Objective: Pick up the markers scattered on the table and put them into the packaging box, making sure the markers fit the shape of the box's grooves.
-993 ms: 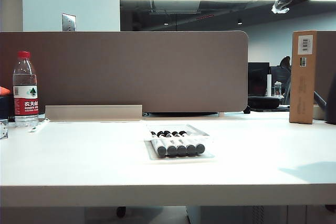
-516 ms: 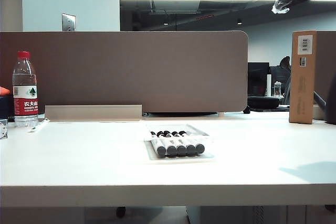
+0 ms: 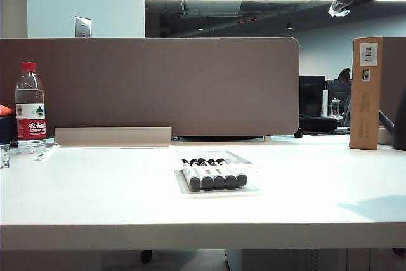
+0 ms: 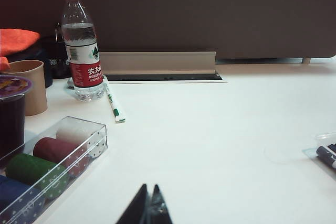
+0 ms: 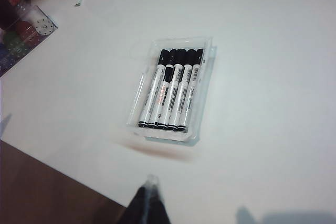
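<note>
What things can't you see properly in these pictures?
- Print on the markers: too small, right wrist view.
- Packaging box: cut off by the picture's edge, left wrist view.
- Left gripper and right gripper: only the shut fingers' tips show.
- Left arm: out of the exterior view.

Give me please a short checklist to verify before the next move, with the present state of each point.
1. The markers lie in the packaging box: ok, five lie side by side.
2. They sit fully in the grooves: cannot tell, the clear plastic hides this.
3. No marker of the set is loose on the table: ok; only a green-capped pen lies by the water bottle.
4. Left gripper has shut, empty jaws, low over the table: ok.
5. Right gripper has shut, empty jaws, above the box: ok.
</note>
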You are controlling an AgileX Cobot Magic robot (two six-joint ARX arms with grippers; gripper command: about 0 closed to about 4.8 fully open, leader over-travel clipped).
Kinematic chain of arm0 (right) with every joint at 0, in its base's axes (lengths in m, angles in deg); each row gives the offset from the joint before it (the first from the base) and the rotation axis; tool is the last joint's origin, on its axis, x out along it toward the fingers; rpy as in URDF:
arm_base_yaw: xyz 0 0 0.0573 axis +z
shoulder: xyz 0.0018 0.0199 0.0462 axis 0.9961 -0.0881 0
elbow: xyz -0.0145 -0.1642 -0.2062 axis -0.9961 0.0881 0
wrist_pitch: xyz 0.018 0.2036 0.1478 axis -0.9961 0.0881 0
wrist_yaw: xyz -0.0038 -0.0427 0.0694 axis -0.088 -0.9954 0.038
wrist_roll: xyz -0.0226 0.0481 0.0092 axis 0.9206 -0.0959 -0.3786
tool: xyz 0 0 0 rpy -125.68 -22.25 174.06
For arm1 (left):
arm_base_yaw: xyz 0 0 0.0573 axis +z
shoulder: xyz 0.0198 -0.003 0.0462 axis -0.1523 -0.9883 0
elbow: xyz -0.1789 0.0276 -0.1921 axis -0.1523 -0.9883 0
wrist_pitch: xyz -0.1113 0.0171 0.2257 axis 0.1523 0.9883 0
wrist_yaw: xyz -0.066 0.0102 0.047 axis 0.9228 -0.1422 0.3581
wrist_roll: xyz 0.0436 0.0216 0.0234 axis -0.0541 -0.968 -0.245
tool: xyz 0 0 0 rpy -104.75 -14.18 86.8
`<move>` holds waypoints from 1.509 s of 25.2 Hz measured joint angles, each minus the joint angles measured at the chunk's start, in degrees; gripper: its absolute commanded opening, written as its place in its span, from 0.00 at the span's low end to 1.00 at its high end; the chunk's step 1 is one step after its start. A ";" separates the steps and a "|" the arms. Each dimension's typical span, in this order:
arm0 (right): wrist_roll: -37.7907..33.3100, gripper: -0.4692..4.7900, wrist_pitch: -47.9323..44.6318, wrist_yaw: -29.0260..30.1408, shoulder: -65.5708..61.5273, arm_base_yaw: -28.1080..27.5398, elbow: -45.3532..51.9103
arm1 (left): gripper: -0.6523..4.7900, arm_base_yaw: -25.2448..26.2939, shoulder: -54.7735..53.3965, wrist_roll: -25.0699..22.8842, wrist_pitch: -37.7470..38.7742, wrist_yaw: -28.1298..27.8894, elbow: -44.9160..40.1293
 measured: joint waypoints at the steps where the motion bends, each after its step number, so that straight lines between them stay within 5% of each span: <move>1: 0.00 0.08 0.00 0.00 0.00 0.00 0.00 | 0.11 0.00 0.00 0.04 -0.15 0.00 0.00; 11: 0.02 0.08 0.00 0.00 0.00 0.00 0.02 | 0.11 0.00 0.02 0.04 -7.13 -0.02 0.02; 38: 0.02 0.08 0.02 0.00 0.00 0.00 0.00 | 0.11 0.00 0.02 0.04 -5.27 -0.02 0.00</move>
